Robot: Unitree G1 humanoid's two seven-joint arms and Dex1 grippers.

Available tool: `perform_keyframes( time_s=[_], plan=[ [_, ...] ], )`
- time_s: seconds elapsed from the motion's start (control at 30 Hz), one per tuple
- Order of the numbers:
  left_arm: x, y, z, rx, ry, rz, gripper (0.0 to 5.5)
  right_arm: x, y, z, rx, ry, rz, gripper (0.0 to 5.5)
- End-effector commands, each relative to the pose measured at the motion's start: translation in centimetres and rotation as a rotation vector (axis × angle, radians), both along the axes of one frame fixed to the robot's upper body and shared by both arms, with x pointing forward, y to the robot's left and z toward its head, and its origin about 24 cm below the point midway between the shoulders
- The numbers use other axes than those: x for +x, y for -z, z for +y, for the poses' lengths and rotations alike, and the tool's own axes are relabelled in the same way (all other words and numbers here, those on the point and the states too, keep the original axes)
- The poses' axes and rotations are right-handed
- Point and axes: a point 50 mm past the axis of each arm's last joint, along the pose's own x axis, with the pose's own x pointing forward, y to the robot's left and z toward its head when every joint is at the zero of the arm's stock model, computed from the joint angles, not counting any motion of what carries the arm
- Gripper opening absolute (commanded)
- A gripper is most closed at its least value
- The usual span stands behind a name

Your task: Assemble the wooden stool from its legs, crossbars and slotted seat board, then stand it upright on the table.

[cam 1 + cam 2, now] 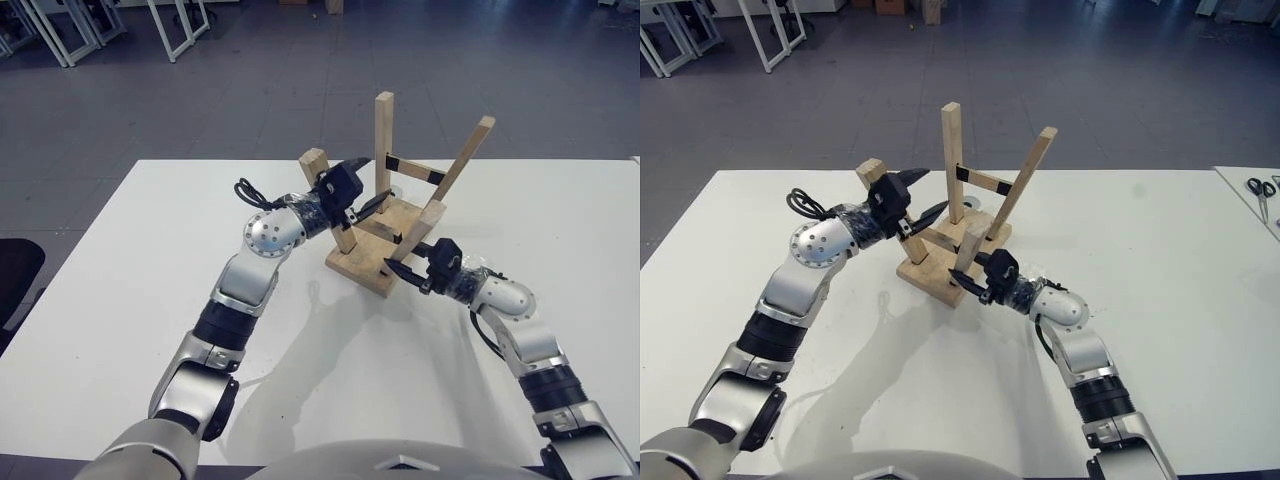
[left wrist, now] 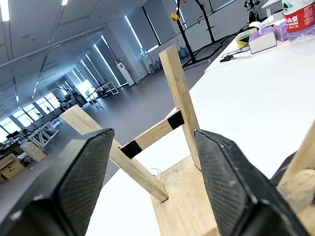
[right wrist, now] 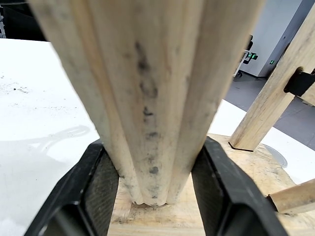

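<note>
Finding: the stool stood inverted, its seat board [image 1: 372, 268] flat on the desk [image 1: 150, 250] with the legs pointing up.

Left pincer [image 1: 372, 182]: released. It hung above the seat board's left part, just beside the left-hand leg [image 1: 315, 162], with its pads [image 2: 78, 187] wide apart and nothing between them.

Rear of the seat board: two rear legs [image 1: 384, 140] rose from it, splayed apart and joined by a crossbar [image 1: 415, 171] with black bands at its ends.

Right pincer [image 1: 403, 268]: clenched on the front leg [image 3: 147, 98], low down where it met the right front of the seat board, with a pad [image 3: 93, 191] pressed against each side of it. This leg leaned outward, away from the board.

Assessment: the step in hand appeared to be seating this front leg in its slot.

Recommendations:
- Push along the leg's own line, not sideways, so the joint does not jam.
- Keep the low grip, as it gives the best control at the slot.
- Bring the left pincer onto the seat board or the left-hand leg to steady the board against sliding on the desk.
- Check the leg's lean against that of the rear legs before pressing it home.
- Turn the stool upright only once every joint is firm.
</note>
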Motion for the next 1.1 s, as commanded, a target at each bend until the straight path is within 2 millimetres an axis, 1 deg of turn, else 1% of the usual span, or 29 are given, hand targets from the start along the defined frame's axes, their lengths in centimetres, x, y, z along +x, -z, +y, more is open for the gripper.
perform_keyframes(
  time_s=[0.03, 0.13, 0.2, 0.3, 0.4, 0.53, 0.6, 0.8, 0.87, 0.93, 1.03, 1.07, 1.1],
  plan=[
    [0.2, 0.3, -0.7, 0.052, 0.038, -0.015, 3.01, -2.0, 5.7, -2.3, -0.197, 0.065, 0.320, 2.02],
    [0.2, 0.7, -0.7, 0.075, 0.040, -0.015, 3.01, -1.9, 6.1, -2.6, -0.229, 0.078, 0.352, 2.02],
    [0.2, 1.3, -0.5, 0.115, 0.030, -0.005, 3.01, -2.0, 6.4, -2.8, -0.241, 0.088, 0.365, 2.02],
    [0.1, 3.0, -0.2, 0.275, 0.028, 0.010, 3.01, -2.0, 6.6, -3.0, -0.246, 0.098, 0.380, 2.02],
    [-0.5, 4.8, -0.6, 0.461, 0.058, -0.002, 3.01, -1.9, 6.6, -3.2, -0.253, 0.101, 0.392, 2.02],
    [-1.5, 6.7, -0.8, 0.606, 0.080, -0.006, 3.01, -1.8, 6.6, -3.3, -0.263, 0.111, 0.422, 2.02],
    [-2.0, 7.5, -0.7, 0.640, 0.085, 0.000, 3.01, -1.9, 6.8, -3.4, -0.312, 0.102, 0.445, 2.02],
    [-2.3, 7.7, -0.1, 0.661, 0.069, 0.017, 3.01, -2.3, 8.1, -4.8, -0.465, 0.141, 0.517, 2.02],
    [-2.2, 7.4, 0.0, 0.631, 0.055, 0.024, 3.01, -2.3, 8.0, -4.8, -0.459, 0.142, 0.533, 2.02],
    [-1.5, 5.9, 0.0, 0.528, -0.001, -0.010, 3.01, -2.0, 6.9, -4.6, -0.403, 0.142, 0.486, 2.02],
    [-0.4, 2.6, 0.1, 0.336, -0.088, -0.098, 3.01, -1.1, 3.9, -3.8, -0.314, 0.123, 0.329, 2.02],
    [-0.1, 1.4, 0.2, 0.289, -0.102, -0.127, 3.01, -0.9, 3.1, -3.5, -0.313, 0.111, 0.291, 2.02],
    [0.1, 0.6, 0.4, 0.271, -0.109, -0.151, 3.01, -0.8, 2.6, -3.3, -0.330, 0.097, 0.287, 2.02]
  ],
)
